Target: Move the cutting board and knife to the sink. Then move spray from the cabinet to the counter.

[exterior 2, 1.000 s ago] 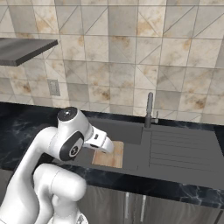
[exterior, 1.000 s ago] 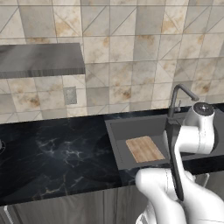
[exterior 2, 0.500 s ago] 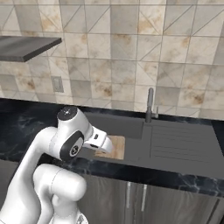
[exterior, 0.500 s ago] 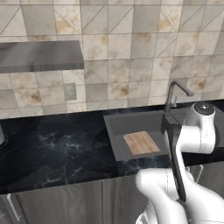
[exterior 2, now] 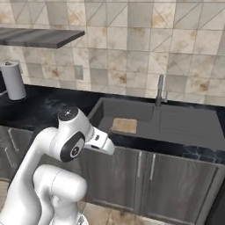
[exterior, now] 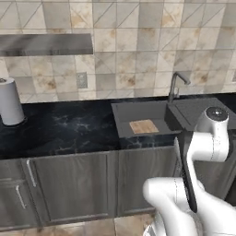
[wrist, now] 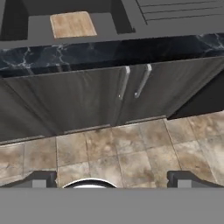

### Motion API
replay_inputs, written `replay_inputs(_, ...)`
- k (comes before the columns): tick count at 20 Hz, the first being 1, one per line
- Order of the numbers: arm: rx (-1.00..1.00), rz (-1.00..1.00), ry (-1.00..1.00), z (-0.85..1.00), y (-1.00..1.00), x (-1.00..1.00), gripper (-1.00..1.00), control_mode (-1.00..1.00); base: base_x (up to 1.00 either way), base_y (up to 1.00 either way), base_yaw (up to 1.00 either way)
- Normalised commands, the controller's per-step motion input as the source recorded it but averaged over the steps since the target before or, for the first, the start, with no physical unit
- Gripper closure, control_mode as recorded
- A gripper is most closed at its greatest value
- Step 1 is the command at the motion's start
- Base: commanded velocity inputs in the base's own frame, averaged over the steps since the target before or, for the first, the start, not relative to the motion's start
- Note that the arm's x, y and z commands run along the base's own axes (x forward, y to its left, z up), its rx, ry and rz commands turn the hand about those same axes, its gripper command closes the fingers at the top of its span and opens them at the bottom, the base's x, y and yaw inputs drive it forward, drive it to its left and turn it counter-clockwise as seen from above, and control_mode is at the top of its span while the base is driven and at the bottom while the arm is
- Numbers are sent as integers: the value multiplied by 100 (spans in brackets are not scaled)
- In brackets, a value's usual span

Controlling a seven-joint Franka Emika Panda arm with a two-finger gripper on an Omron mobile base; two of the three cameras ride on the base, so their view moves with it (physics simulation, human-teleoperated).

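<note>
Black marble table [exterior: 69, 129] runs across the kitchen, with a paper towel roll [exterior: 9, 101] standing at its left end and a grey shelf [exterior: 46, 44] on the wall above. Further right, the cutting board [exterior: 144, 126] lies flat on the bottom of the sink [exterior: 120, 120], near the tap [exterior: 175, 85], so this part looks done. I cannot see the knife or the spray. The hand [wrist: 111, 178] is wide open and empty, at about counter height or a little above, in front of the counter edge, well apart from the table. I think the base should first drive until the knife is in sight, and only then lower the hand over its thin handle.
</note>
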Motion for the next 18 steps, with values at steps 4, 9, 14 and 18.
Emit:
replay_inputs(4, 0, 0, 0, 0, 0, 0, -100, 100, -50, 5, 68)
replay_inputs(9, 0, 0, 0, 0, 0, 0, -100, 100, -9, 7, 99)
replay_inputs(14, 0, 0, 0, 0, 0, 0, -100, 100, -4, 5, 100)
replay_inputs(18, 0, 0, 0, 0, 0, 0, -100, 100, -4, 5, 100)
